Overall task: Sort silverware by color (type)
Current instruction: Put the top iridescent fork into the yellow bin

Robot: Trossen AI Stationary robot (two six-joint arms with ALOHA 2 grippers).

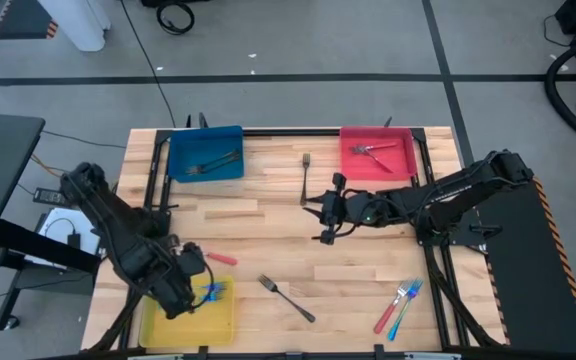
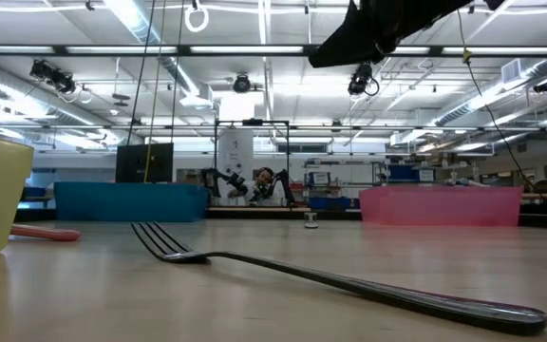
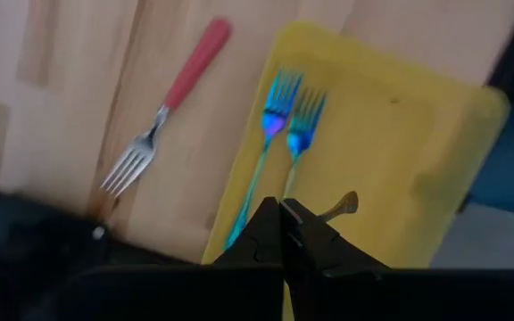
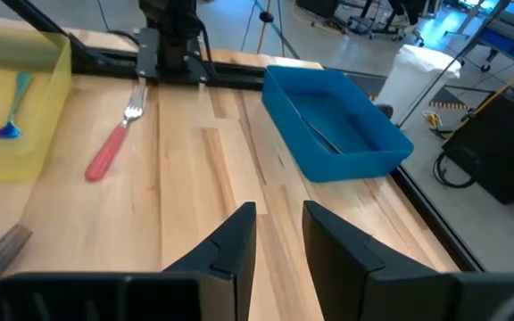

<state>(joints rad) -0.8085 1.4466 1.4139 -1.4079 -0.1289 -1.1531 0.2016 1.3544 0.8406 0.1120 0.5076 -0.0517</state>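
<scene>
My left gripper (image 1: 200,291) (image 3: 282,217) sits over the yellow tray (image 1: 168,322) at the table's near left, shut, high above two blue forks (image 3: 303,116) in it. One blue fork (image 3: 273,107) lies alongside the other, its handle over the tray's wall. A red-handled fork (image 1: 218,257) (image 3: 181,85) lies on the table just beyond the tray. My right gripper (image 1: 325,215) (image 4: 279,223) hovers open over the table's middle, touching nothing. A grey fork (image 1: 288,298) (image 2: 330,275) lies near the front edge; another grey fork (image 1: 305,175) lies toward the far side. My left gripper pinches neither blue fork between its two fingers. The forks' heads lie on the yellow tray's floor. How far back one fork's handle reaches is hidden by the fingers.
The blue tray (image 1: 205,155) at the far left holds dark grey forks; the red tray (image 1: 378,152) at the far right holds red-handled utensils. A red and a blue utensil (image 1: 398,305) lie at the near right. Black frame rails border the table's sides.
</scene>
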